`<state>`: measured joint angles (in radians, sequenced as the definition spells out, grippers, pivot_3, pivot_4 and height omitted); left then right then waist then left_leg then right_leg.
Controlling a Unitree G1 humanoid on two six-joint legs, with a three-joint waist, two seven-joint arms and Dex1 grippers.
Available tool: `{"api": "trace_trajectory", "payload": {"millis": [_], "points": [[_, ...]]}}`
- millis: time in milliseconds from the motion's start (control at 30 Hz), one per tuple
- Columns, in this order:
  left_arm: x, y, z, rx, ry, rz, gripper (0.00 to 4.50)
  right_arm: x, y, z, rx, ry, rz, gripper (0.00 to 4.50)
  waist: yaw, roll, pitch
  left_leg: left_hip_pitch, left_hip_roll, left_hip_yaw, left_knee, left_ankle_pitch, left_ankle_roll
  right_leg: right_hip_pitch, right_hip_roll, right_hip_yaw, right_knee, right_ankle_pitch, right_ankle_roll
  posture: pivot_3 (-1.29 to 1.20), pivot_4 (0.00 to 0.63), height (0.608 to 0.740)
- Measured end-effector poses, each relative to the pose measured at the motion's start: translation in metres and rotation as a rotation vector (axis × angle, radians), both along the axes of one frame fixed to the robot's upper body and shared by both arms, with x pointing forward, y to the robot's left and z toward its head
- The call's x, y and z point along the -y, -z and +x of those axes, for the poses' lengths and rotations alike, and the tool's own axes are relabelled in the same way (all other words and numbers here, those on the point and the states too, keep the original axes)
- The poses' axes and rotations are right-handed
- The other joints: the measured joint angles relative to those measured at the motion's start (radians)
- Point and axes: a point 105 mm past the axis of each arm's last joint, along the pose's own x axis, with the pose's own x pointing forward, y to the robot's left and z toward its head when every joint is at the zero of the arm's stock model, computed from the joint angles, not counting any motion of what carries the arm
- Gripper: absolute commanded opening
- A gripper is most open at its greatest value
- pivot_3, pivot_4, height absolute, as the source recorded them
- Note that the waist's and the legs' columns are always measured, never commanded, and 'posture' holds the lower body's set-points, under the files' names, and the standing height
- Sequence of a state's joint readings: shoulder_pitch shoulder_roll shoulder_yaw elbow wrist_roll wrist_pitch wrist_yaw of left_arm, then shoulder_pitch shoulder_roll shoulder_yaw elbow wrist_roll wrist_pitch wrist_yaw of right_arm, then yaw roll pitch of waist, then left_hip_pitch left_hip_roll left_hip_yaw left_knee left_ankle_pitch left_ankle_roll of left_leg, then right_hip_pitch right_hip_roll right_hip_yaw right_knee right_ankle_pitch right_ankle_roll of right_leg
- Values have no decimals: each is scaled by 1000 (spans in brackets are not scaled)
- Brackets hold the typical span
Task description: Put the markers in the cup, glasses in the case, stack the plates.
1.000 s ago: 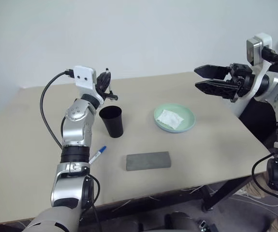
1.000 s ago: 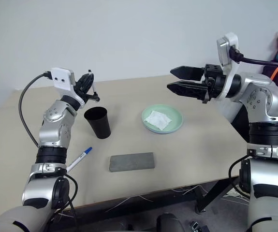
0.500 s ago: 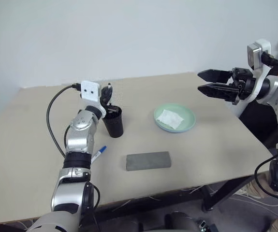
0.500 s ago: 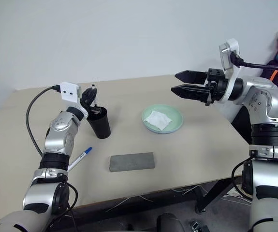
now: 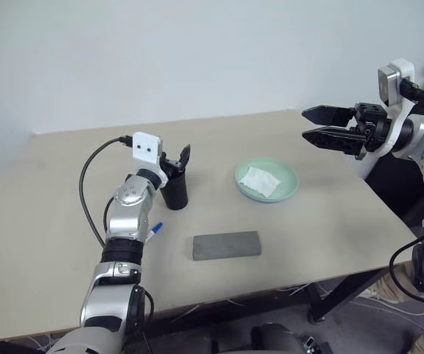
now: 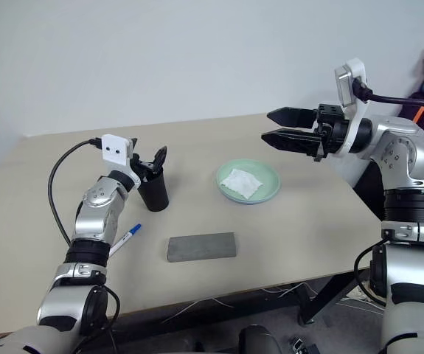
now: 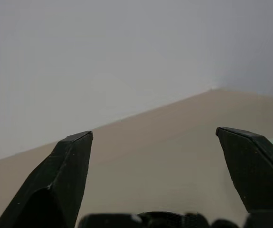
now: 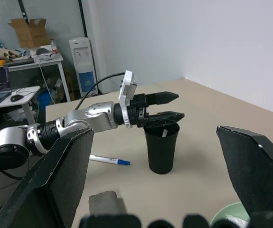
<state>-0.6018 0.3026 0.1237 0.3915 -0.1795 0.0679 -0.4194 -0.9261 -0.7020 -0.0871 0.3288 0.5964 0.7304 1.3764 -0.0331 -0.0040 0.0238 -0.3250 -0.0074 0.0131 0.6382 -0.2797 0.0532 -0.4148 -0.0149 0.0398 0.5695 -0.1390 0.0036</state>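
Both grippers stand wide and empty: the left gripper (image 8: 167, 105) at the cup (image 8: 162, 147), the right gripper (image 6: 276, 127) upper right. Right wrist view reveals a white marker (image 8: 164, 133) inside the cup; the blue-capped marker (image 6: 126, 239) lies lower left.

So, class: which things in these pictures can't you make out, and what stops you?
- Inside of the cup: its wall and the left gripper above the rim hide the contents in the head views.
- Blue-capped marker: the left arm covers part of its barrel.
- Under the napkin: that part of the green plate stays unseen.

The cup (image 5: 173, 189) stands left of the plate (image 5: 267, 181), case (image 5: 226, 245) in front.
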Motion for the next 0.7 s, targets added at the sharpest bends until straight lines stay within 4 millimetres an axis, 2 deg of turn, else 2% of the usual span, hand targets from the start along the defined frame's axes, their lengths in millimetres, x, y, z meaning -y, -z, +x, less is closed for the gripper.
{"api": "trace_trajectory", "payload": {"millis": [100, 200, 333, 467, 533, 633, 700], "points": [[0, -15, -13, -14, 97, 29, 4460, -1, 1, 0, -2, -2, -4, 4500, -4, 0, 0, 0, 0, 1, 0, 0, 0, -2, 0, 0, 1, 0, 0, 0, 0, 735], [-15, -32, -30, -74, 170, 124, 4460, -1, 3, 0, -7, -2, -9, 4500, -14, 0, 0, 0, 0, 0, -1, 0, 0, -3, 1, 0, 1, 0, 0, 0, 0, 735], [-42, -33, -53, -333, 182, 217, 4460, 2, 9, 0, -25, 9, -15, 4500, -20, 2, 1, 2, 2, 1, -3, 0, 0, -3, 1, 0, 2, -2, -1, 0, 0, 735], [-52, -6, -73, -543, 190, 303, 4460, 1, 11, 0, -32, 9, -24, 4500, -18, 2, 1, 2, 3, 0, -2, 0, 0, -5, 0, 0, 1, -2, -1, 0, 0, 735], [-57, 14, -84, -629, 194, 387, 4460, 0, 12, 0, -32, 6, -26, 4500, -19, 2, 1, 2, 3, 1, -2, 0, 0, -5, 0, 0, 1, -3, -1, 0, 0, 735], [-52, 46, -98, -768, 231, 419, 4460, 0, 12, 0, -33, 5, -29, 4500, -14, 1, 1, 0, 4, 1, -2, 0, 0, -6, -1, 0, 1, -3, -1, 0, 0, 735], [-51, 58, -103, -837, 234, 425, 4460, -1, 12, -1, -31, 0, -34, 4500, -13, 1, 1, 0, 4, 1, -2, 0, 0, -6, -1, 0, 1, -3, -1, 0, 0, 735]]}}
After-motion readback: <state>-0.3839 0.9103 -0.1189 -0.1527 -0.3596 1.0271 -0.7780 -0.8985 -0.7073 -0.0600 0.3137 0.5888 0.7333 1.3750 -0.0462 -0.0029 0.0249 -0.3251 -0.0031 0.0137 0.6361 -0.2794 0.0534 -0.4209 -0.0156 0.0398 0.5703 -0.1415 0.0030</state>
